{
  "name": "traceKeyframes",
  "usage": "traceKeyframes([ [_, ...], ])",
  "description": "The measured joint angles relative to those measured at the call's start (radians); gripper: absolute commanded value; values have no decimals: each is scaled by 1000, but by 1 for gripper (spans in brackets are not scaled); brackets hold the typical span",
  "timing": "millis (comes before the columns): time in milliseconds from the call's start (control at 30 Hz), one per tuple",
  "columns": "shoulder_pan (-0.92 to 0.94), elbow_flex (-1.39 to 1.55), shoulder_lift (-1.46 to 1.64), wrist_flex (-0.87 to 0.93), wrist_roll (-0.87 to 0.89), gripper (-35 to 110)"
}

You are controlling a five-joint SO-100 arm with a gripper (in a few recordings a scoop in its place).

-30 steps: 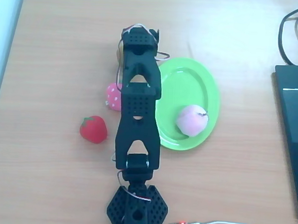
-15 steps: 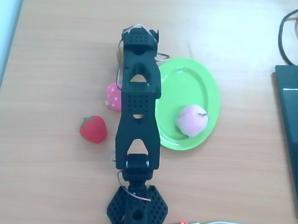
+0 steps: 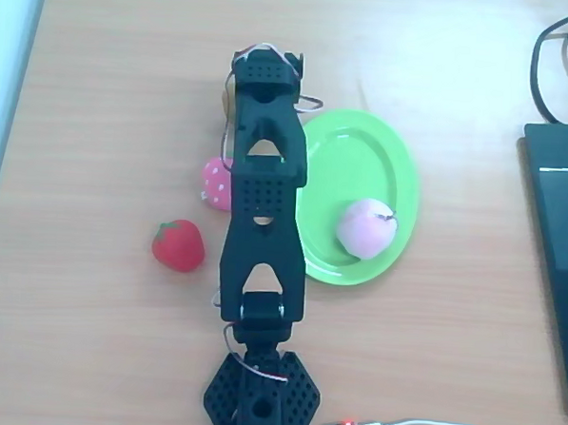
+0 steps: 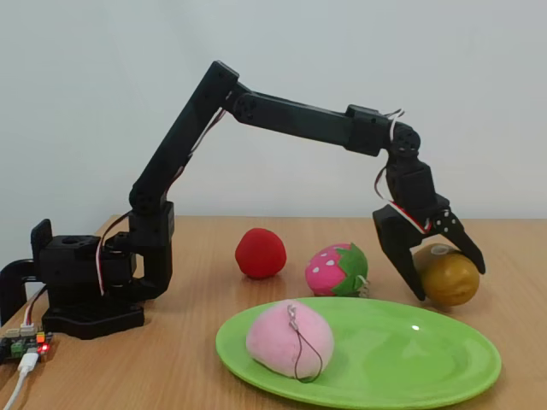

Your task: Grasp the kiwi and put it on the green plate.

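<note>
Wooden desk point(image 3: 109, 89) runs bare across the far side and the left of the overhead view, leaving open room around the arm's outer end. Its left edge point(image 3: 6, 150) shows as a slanted line against a pale floor. On the right a dark flat device point(image 3: 556, 255) and looped black cables point(image 3: 558, 65) take up that border.

Just right of the arm lies the green plate point(image 3: 363, 160), with a pale pink peach point(image 3: 366, 226) resting on its nearer part; the far half of the plate is free. Left of the arm sit a pink strawberry point(image 3: 214, 180), partly under the arm, and a red strawberry point(image 3: 178, 244), apart from it on open wood.

In the fixed view the tool point(image 4: 444, 278) hangs low over the desk beyond the plate's far rim, its two black fingers partly closed. The kiwi point(image 4: 450, 279) sits on the desk between them, olive-brown, with a pale spot on top. One finger point(image 4: 402, 256) stands at its left side, the other arches over its right. Whether either actually touches the fruit cannot be told; the jaws are partly closed around it.
</note>
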Motion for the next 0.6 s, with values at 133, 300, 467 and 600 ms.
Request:
traceKeyframes([
  [133, -5, -8, 5, 12, 0, 36],
  [300, -6, -14, 52, 46, 0, 36],
  [467, 2, -11, 123, 67, 0, 36],
  [600, 9, 14, 178, 89, 0, 36],
])
